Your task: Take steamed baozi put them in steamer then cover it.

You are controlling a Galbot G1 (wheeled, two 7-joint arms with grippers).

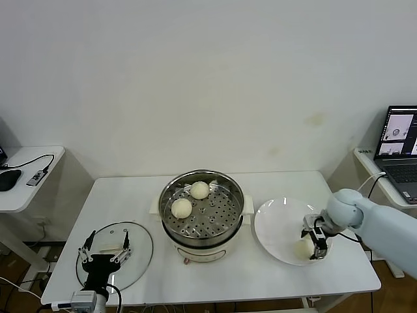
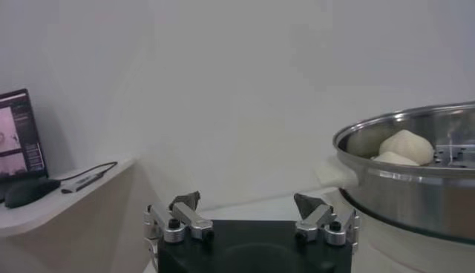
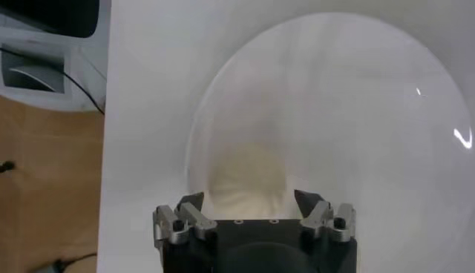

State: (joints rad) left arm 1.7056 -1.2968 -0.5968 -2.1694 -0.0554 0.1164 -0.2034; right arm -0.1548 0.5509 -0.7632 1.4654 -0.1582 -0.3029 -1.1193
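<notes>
Two steamed baozi (image 1: pixel 200 190) (image 1: pixel 181 208) lie on the perforated tray of the steel steamer (image 1: pixel 202 175) at the table's middle. A third baozi (image 1: pixel 302 248) sits on the white plate (image 1: pixel 277 222) to the right. My right gripper (image 1: pixel 311 244) is down over it, open, one finger on each side with small gaps; the right wrist view shows this baozi (image 3: pixel 249 178) between the fingers (image 3: pixel 194 202). The glass cover (image 1: pixel 137 251) lies flat at the left. My left gripper (image 1: pixel 104 246) hovers open above its handle, holding nothing. The steamer (image 2: pixel 415 200) also shows in the left wrist view.
A laptop (image 1: pixel 401 140) stands on a side table at the far right. Another side table at the far left carries a mouse (image 1: pixel 8 177) and a cable. The plate lies close to the table's front right edge.
</notes>
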